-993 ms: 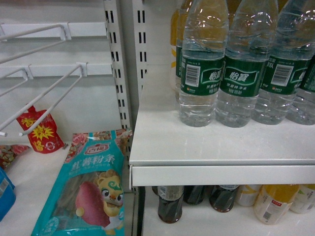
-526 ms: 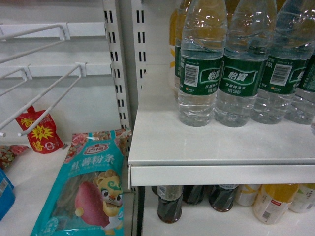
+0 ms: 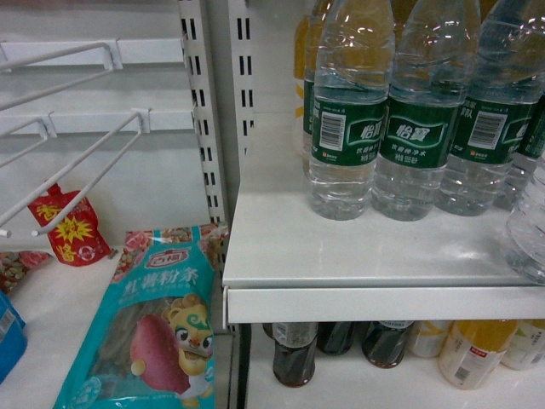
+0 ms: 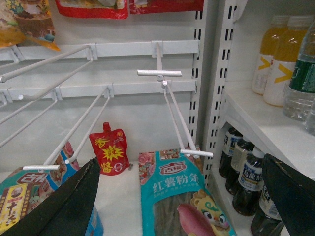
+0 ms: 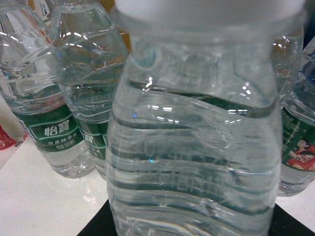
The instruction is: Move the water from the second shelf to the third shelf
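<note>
The water (image 5: 192, 147), a clear ribbed bottle with a white cap, fills the right wrist view. It stands between the black fingers (image 5: 96, 223) of my right gripper (image 5: 192, 219), which is shut on its lower body. In the head view the same water (image 3: 530, 223) shows at the right edge, over the front right of the white shelf (image 3: 341, 247); the gripper itself is out of that frame. My left gripper (image 4: 182, 196) is open and holds nothing, hanging over the lower left bay.
Green-labelled water bottles (image 3: 351, 119) stand in a row at the back of the shelf, with yellow drinks (image 4: 275, 59) behind. Dark bottles (image 3: 294, 351) and yellow and white drinks stand on the shelf below. A teal noodle packet (image 3: 153, 328), a red pouch (image 3: 68, 226) and wire hooks (image 3: 85, 183) occupy the left bay.
The clear bottle has come into the head view from the right edge, moving left over the shelf. Nothing else has shifted.
</note>
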Robot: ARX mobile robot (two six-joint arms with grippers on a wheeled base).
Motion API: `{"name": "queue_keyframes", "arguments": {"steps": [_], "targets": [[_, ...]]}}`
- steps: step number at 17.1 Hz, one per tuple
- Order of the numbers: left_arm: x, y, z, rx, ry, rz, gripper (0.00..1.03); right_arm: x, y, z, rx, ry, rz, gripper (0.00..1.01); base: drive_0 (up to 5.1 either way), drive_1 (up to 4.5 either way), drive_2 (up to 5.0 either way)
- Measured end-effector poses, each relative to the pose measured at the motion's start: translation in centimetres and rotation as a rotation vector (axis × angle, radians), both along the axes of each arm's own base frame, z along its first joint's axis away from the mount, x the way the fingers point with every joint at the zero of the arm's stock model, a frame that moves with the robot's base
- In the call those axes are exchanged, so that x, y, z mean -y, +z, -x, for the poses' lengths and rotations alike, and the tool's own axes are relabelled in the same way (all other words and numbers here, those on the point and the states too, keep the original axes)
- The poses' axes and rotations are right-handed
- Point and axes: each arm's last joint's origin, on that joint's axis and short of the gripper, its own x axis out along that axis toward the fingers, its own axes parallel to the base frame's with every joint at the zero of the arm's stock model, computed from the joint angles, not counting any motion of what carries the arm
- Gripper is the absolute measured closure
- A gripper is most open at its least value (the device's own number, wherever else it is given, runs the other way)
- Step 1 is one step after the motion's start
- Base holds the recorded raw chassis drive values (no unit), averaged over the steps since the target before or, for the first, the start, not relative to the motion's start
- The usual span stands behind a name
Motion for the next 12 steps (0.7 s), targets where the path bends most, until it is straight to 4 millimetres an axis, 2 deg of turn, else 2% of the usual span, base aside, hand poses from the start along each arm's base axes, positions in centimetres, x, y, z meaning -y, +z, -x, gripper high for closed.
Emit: {"name": "queue_keyframes", "arguments": {"steps": [4, 8, 12], "targets": [[0.0, 0.0, 0.0, 0.000, 0.000, 0.000, 0.05, -0.1, -0.1, -0.3, 0.018, -0.005, -0.001, 0.60, 0.0, 0.00, 0.0], [0.0, 0.0, 0.0, 0.000, 0.000, 0.000, 0.05, -0.5, -1.0, -1.4, 0.000, -0.010, 0.006, 0.60, 0.0, 0.00, 0.0], [0.0, 0.0, 0.0, 0.000, 0.000, 0.000, 0.05, -0.7, -0.8, -2.9, -0.007, -0.015, 0.002, 0.60, 0.0, 0.00, 0.0]]}}
